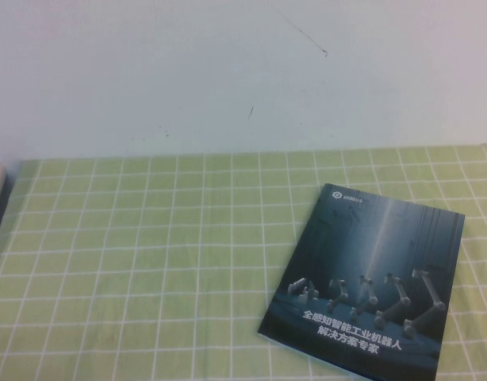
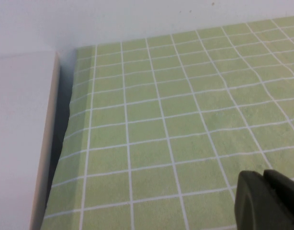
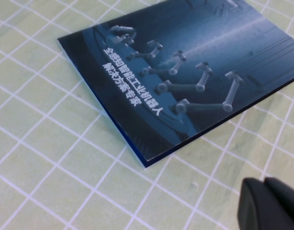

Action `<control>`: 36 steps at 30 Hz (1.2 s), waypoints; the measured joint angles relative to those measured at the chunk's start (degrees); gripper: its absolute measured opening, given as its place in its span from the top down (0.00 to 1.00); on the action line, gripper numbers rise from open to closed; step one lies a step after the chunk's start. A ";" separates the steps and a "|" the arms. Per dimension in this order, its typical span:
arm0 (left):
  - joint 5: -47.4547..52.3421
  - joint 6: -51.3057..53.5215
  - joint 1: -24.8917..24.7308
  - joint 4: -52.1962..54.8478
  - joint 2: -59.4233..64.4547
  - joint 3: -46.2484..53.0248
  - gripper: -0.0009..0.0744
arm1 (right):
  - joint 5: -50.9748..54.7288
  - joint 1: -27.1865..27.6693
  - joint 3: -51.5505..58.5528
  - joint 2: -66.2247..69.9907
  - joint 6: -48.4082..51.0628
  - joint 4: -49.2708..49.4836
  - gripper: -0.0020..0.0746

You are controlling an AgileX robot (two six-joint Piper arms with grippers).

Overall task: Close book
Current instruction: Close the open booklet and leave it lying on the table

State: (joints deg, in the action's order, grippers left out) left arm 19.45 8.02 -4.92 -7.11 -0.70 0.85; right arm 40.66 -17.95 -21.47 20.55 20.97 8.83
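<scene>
A pale wall (image 1: pixel 228 71) backs a table spread with a green cloth (image 1: pixel 148 262) checked in white lines. On the near right part of that cloth lies the book (image 1: pixel 370 286), flat and already closed. It is turned slightly askew to the grid, its dark blue cover up, showing a row of robot arms above white Chinese lettering. A white panel (image 2: pixel 22 143) runs along the cloth's left edge, with a dark gap between the two.

My arms do not appear in the high view; each is seen only from its own wrist camera. My left gripper (image 2: pixel 264 191) hangs over bare cloth on the left side of the table, near the white panel and well apart from the book. Its dark fingers are pressed together around nothing. My right gripper (image 3: pixel 265 196) hangs over bare cloth just beside one corner of the book without touching it, its fingers likewise pressed together and empty.
</scene>
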 joint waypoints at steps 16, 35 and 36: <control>0.00 0.09 0.00 -0.41 0.00 0.00 0.99 | 0.00 0.00 0.00 0.00 0.00 0.13 0.98; 0.00 0.09 0.09 -0.83 -0.10 0.00 0.99 | -13.38 3.62 4.12 -4.89 -1.82 -5.28 0.98; 0.00 0.09 0.09 -0.83 -0.10 0.00 0.99 | -15.43 4.75 5.05 -5.87 -2.56 -6.09 0.98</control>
State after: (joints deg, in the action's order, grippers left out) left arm 19.45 8.11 -4.83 -7.94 -0.80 0.85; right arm 25.23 -13.20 -16.42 14.68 18.41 2.74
